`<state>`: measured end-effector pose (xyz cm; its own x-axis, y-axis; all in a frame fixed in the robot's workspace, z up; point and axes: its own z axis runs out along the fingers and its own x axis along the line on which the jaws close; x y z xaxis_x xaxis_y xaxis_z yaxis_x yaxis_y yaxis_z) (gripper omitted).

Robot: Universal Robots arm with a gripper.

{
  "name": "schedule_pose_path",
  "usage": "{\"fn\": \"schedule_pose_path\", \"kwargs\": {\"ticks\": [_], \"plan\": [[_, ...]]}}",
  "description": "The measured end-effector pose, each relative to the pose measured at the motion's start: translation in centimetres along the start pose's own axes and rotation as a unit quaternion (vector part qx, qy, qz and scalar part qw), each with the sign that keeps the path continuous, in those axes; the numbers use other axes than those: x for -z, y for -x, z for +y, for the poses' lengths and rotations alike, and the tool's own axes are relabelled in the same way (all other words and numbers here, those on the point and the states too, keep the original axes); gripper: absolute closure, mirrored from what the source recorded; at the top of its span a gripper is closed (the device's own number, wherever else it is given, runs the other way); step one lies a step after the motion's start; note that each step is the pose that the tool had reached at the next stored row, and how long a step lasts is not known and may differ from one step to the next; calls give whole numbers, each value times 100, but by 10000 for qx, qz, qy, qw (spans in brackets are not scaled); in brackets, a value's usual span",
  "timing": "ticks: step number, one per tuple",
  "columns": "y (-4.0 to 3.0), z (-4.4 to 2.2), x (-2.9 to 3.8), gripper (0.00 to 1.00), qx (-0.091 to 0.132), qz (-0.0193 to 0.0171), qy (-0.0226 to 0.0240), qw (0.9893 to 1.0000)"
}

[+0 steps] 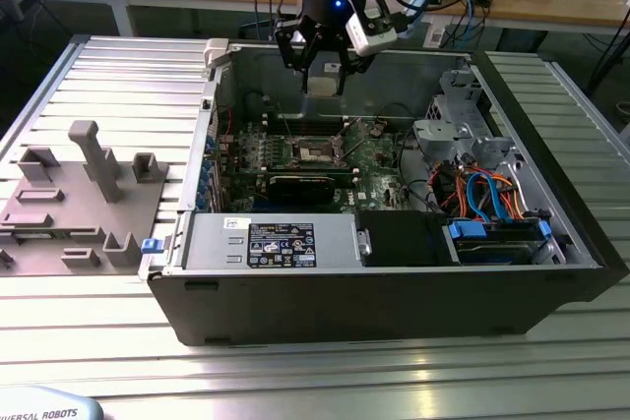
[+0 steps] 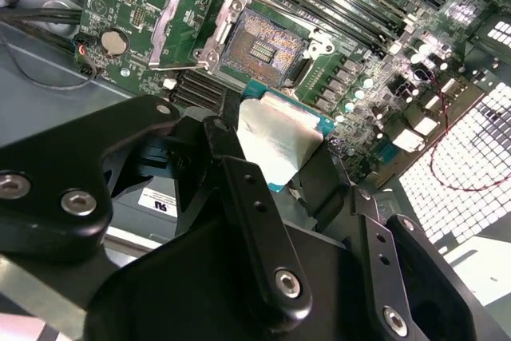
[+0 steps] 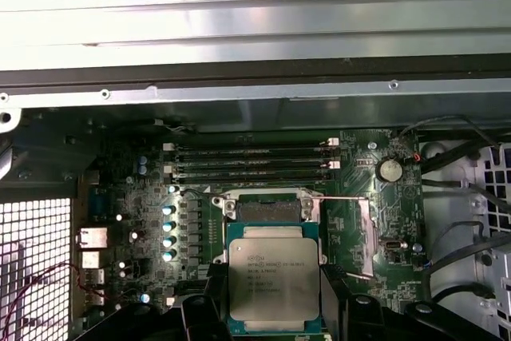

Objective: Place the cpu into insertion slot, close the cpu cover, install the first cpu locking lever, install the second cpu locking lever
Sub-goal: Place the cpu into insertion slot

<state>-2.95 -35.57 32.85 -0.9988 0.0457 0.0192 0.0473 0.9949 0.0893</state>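
The cpu [image 3: 274, 277] is being held clamped in the hand [image 1: 321, 74], silver top showing in both wrist views. It is being carried in the air over the board [image 2: 128, 5], well above the slot [image 3: 268, 209] and not touching it. The slot is lying bare, its cover [image 2: 206, 55] being swung open beside it. All is being done inside the open case [image 1: 394, 292] on the bench [image 1: 98, 76], toward the case's far wall.

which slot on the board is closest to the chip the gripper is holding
The square insertion slot with the silver rim, well below the held cpu. The long narrow memory slots lie beyond it, farther off.
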Motion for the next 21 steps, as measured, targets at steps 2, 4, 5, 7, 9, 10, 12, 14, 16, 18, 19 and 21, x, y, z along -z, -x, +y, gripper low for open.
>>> {"fn": "schedule_pose_path", "kwargs": {"ticks": [2,4,5,7,9,10,12,14,16,18,19,21], "plan": [[0,-1,-1,46,-97,-8,1,10000],[0,-1,-2,46,-172,-15,3,9999],[0,-1,-2,46,-195,-17,3,9998],[0,-1,-2,46,-236,-21,4,9997],[-1,-2,-2,46,-265,-23,0,9996],[-1,-2,-3,46,-284,-25,-1,9996],[0,-1,-3,46,-300,-27,0,9995],[0,-1,-4,46,-320,-28,0,9995],[-1,-1,-4,46,-351,-31,0,9994],[0,-1,-5,46,-365,-33,0,9993],[0,-1,-5,46,-372,-33,0,9993],[0,-1,-5,46,-395,-35,-1,9992]]}}
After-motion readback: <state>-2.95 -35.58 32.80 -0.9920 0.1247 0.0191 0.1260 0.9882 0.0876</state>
